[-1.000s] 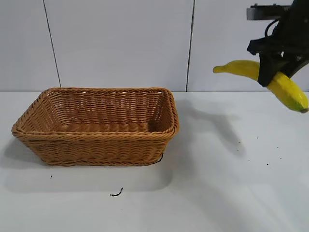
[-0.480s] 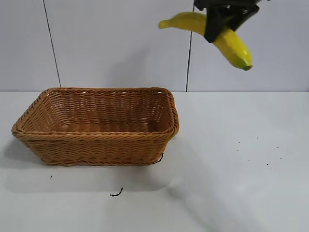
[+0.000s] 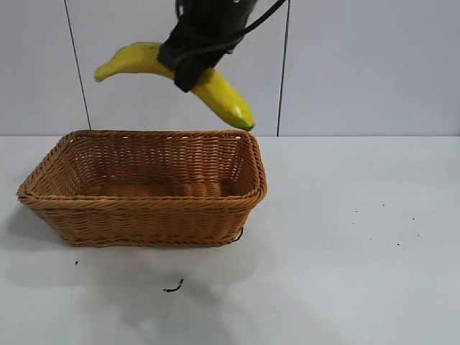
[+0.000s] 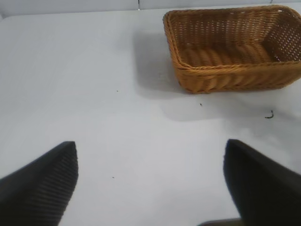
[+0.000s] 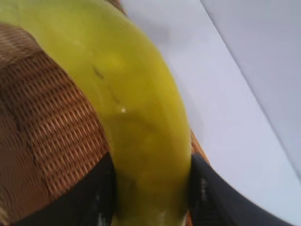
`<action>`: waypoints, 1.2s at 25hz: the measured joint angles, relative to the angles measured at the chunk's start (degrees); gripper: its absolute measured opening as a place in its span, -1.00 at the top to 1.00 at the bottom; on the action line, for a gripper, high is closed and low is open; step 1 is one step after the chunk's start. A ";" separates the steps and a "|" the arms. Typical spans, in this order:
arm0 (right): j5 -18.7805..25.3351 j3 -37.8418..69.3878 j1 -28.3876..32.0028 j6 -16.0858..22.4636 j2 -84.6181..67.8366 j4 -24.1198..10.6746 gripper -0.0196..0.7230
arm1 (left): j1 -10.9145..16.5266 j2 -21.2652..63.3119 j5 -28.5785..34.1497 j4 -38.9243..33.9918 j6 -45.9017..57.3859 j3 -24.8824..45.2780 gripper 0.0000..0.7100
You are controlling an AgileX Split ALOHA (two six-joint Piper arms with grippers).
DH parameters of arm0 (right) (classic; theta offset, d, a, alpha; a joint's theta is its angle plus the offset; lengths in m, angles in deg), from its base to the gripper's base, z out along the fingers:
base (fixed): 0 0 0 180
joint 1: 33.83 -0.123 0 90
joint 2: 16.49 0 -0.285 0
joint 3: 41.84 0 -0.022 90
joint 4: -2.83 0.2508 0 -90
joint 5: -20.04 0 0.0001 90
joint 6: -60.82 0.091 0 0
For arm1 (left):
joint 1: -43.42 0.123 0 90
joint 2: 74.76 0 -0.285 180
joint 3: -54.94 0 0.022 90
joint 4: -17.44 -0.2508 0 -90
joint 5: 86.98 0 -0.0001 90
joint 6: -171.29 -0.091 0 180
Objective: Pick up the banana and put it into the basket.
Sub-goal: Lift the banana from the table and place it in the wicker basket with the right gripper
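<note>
You have the long curved bright-yellow banana [image 3: 219, 93] in the air above the rectangular tan woven wicker basket [image 3: 144, 215], its greenish tip tilted down over the basket's right end. The basket sits upright, holding nothing.

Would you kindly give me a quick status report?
Right pincer shut on banana, high above basket. Left pincer open, parked off to the side over the table. Nothing in the way.
</note>
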 joint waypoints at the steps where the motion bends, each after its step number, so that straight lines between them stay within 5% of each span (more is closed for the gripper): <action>1: -0.70 0.00 0.07 -0.05 1.10 -0.19 0.16 | 0.00 0.00 0.00 0.00 0.00 0.00 -0.79; 12: -5.58 0.00 0.07 4.82 7.10 -0.58 0.16 | 0.00 0.00 0.00 0.00 0.00 0.00 -0.79; 21: -4.11 0.00 0.07 5.97 8.05 -0.58 0.16 | 0.00 0.00 0.00 0.00 0.00 0.00 -0.79; 23: -3.44 0.00 0.07 6.04 8.23 -0.58 -0.02 | 0.00 0.00 0.00 0.00 0.00 0.00 -0.79; 26: -3.38 -0.08 0.07 6.65 7.95 -0.58 -0.64 | 0.00 0.00 0.00 0.00 0.00 0.00 -0.79; 30: -1.01 -1.19 0.07 10.84 6.58 -1.24 -0.88 | 0.00 0.00 0.00 0.00 0.00 0.00 -0.79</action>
